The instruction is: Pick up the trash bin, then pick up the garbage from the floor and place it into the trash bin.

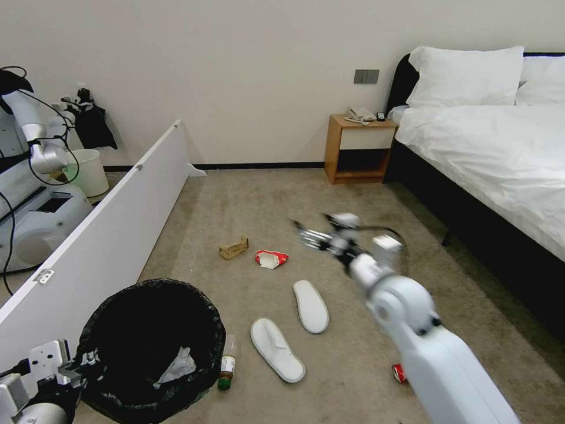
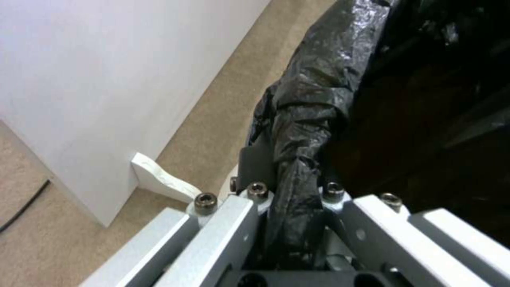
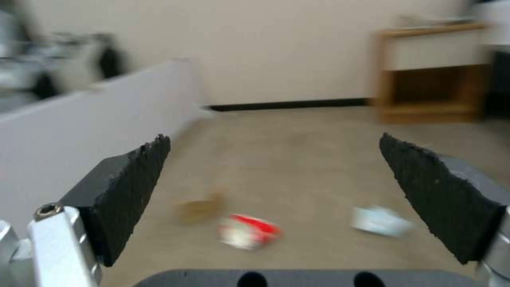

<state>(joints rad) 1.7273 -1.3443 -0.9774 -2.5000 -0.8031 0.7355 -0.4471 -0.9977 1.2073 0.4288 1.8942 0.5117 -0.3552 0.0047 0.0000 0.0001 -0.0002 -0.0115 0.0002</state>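
Observation:
The trash bin [image 1: 153,347], lined with a crinkled black bag [image 2: 308,103], is held up off the floor at the lower left, a white tissue [image 1: 176,366] inside it. My left gripper [image 1: 76,368] [image 2: 295,199] is shut on its bagged rim. A green-capped bottle [image 1: 226,368] lies on the floor below the bin's right edge. Two white slippers [image 1: 311,306] [image 1: 276,348] lie mid-floor, a crushed red can [image 1: 399,372] by my right arm. Farther off lie a red-white packet [image 1: 271,258] [image 3: 248,231], a brown paper scrap [image 1: 233,248] [image 3: 199,208] and a pale blue mask [image 3: 381,221]. My right gripper [image 1: 306,234] [image 3: 276,179] hangs open above the carpet, short of the packet.
A white partition board [image 1: 100,235] runs along the left. Behind it stand a cream bucket [image 1: 88,171] and another robot [image 1: 35,194]. A wooden nightstand [image 1: 359,147] and a bed [image 1: 488,153] stand at the back right.

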